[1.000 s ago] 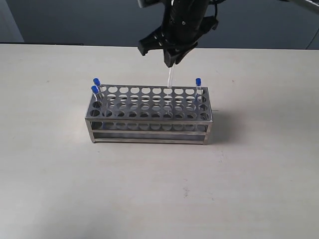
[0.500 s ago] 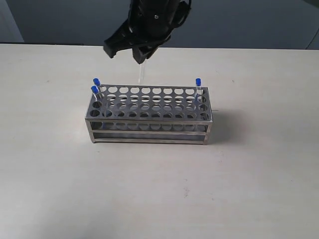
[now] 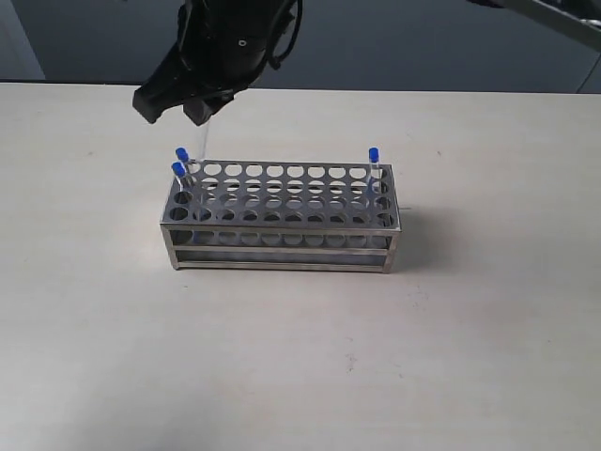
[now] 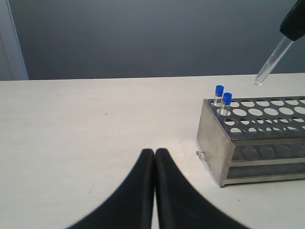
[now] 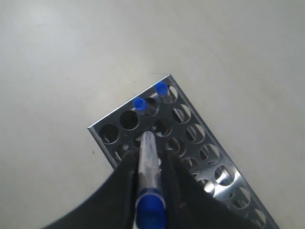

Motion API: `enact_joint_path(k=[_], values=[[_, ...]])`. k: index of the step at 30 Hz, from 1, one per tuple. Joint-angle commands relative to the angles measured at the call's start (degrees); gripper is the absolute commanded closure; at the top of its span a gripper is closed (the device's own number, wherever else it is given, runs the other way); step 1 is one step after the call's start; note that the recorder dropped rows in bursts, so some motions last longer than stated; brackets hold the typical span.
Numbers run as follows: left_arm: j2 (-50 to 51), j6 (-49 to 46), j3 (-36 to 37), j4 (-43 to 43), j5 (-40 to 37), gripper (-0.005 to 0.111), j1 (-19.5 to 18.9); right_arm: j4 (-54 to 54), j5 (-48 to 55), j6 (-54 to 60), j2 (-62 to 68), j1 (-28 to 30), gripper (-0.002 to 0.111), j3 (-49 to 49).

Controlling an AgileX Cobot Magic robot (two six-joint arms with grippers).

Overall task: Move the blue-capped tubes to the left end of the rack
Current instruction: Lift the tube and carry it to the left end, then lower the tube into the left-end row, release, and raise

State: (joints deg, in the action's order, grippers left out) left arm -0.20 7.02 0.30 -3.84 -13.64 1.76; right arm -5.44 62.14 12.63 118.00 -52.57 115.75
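The shiny metal rack (image 3: 282, 218) stands mid-table. Two blue-capped tubes (image 3: 181, 155) (image 3: 177, 170) sit in holes at its left end, and one (image 3: 373, 155) stands at its right end. My right gripper (image 3: 178, 111) hovers above and just behind the left end, shut on a fourth blue-capped tube (image 5: 148, 162) that hangs tip-down over the holes next to the two seated tubes (image 5: 139, 103). In the left wrist view the held tube (image 4: 271, 62) hangs clear above the rack (image 4: 248, 138). My left gripper (image 4: 155, 151) is shut and empty, low over the table away from the rack's left end.
The rack's top plate (image 5: 205, 152) has many vacant holes between its two ends. Beige tabletop (image 3: 300, 357) surrounds the rack; a dark wall runs behind the table's far edge.
My right gripper has carried the held tube leftwards, from above the rack's middle-right to above its left end. The tubes in the rack have not moved.
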Motion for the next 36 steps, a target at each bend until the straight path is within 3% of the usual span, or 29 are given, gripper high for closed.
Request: enact_joint_path(k=[1, 8, 36], values=[[0.2, 0.0, -0.3, -0.1, 0.4, 0.106, 0.2, -1.9, 3.0, 1.9, 3.0, -0.2, 0.108, 3.9], [0.2, 0.0, -0.3, -0.1, 0.4, 0.106, 0.2, -2.2, 5.4, 3.7, 7.3, -1.1, 0.108, 8.2], [0.2, 0.0, -0.3, -0.1, 0.4, 0.106, 0.2, -5.1, 1.6, 5.6, 15.5, -1.4, 0.108, 8.7]])
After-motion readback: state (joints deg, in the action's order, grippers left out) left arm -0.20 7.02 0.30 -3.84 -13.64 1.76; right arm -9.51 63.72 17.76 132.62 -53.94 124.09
